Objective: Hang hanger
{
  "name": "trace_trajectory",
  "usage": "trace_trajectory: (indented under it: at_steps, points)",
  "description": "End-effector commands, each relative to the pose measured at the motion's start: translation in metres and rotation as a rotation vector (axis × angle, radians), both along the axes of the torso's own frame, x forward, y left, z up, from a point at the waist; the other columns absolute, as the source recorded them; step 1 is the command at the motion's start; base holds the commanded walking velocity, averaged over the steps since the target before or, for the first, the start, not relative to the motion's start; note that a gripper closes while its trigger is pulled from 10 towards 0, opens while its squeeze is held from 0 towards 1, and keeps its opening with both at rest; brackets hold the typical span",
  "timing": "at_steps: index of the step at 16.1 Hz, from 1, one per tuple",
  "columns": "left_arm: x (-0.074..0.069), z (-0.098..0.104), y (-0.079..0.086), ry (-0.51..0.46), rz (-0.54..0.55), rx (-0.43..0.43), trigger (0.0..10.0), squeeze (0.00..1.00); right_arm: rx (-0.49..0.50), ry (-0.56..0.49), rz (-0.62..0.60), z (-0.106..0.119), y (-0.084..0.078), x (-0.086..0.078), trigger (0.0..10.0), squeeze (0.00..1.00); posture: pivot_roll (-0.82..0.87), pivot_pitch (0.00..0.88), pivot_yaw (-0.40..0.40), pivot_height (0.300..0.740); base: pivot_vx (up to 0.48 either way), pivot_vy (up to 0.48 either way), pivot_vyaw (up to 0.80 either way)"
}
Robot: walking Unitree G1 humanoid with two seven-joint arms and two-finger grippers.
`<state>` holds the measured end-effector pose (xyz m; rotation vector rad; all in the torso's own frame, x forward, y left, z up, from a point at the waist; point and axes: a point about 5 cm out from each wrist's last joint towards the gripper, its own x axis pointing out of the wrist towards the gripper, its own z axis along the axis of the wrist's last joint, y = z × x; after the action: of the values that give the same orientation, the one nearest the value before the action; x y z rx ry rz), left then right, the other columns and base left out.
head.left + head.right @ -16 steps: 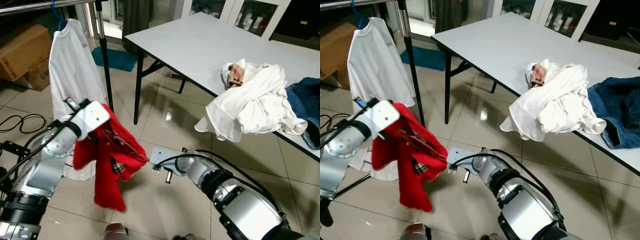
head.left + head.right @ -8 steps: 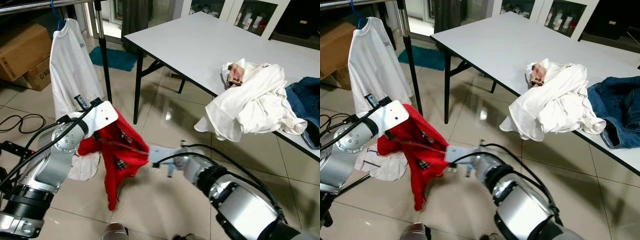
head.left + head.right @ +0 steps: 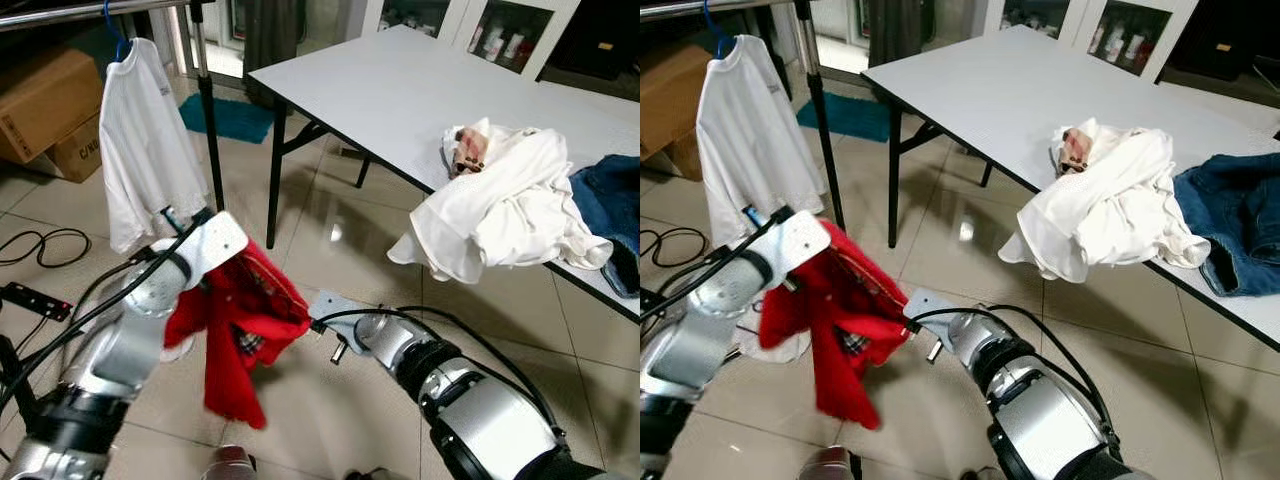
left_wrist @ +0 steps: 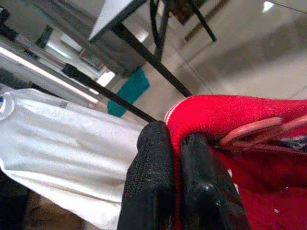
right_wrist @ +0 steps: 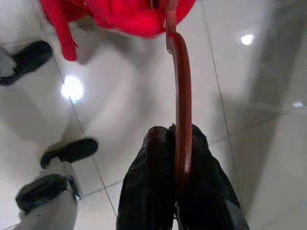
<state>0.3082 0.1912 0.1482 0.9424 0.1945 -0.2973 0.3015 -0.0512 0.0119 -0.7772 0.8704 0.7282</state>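
Here the red garment [image 3: 240, 330] hangs between both arms low over the tiled floor [image 3: 330, 250], with its reddish hanger [image 5: 180, 91] threaded inside it. Left gripper [image 4: 175, 158] is closed tight on a fold of the red fabric at the garment's upper left edge, cloth pinched between its black fingers [image 4: 151, 182]. Right gripper [image 5: 177, 158] is clamped on the hanger's hook end, the curved rod running out from between its fingers up into the red cloth; in the eye views that wrist sits just right of the garment, touching its edge. Lower part of the garment dangles free below the left arm. No readable writing on the garment or hanger; a small dark mark on the hanging white shirt [image 3: 140, 150] is too small to read, and print on the cardboard boxes [image 3: 45, 105] is cut off and illegible. Versus half a second ago the garment sits a bit lower and more bunched, the left wrist has shifted right and closer to the camera, and the right wrist has drawn slightly back from the cloth. Behind, the white shirt is on a blue hanger [image 3: 113, 30] on the clothes rack [image 3: 205, 110]; further right a white table [image 3: 420, 90] carries a heap of white clothes [image 3: 510, 205] and blue jeans [image 3: 610, 215].
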Motion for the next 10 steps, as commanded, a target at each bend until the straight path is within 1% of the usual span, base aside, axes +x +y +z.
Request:
trace_trajectory:
  at_steps: [1,4,6,8,10]
  points:
    - [0.004,0.018,-0.004,-0.081,0.01,-0.011,10.0,0.0,-0.048,-0.018,-0.036,0.0,-0.008,0.002,10.0,0.0,0.19,0.045,-0.12,0.74,0.0,0.0,0.0]
    - [0.007,0.032,-0.005,-0.092,0.002,-0.009,10.0,0.0,-0.131,-0.101,-0.027,0.003,-0.009,0.007,10.0,0.0,0.2,0.046,-0.12,0.74,0.0,0.0,0.0]
    - [0.009,0.036,-0.006,-0.095,-0.006,-0.002,10.0,0.0,-0.165,-0.146,0.01,0.006,-0.007,0.009,10.0,0.0,0.2,0.047,-0.118,0.74,0.0,0.0,0.0]
    - [0.013,0.038,-0.009,-0.077,-0.03,0.013,10.0,0.0,-0.257,-0.235,0.101,0.011,-0.004,0.014,10.0,0.0,0.2,0.048,-0.116,0.74,0.0,0.0,0.0]
    - [0.017,0.038,-0.015,-0.054,-0.064,0.043,10.0,0.0,-0.319,-0.323,0.179,0.017,0.0,0.018,10.0,0.0,0.19,0.047,-0.114,0.74,0.0,0.0,0.0]
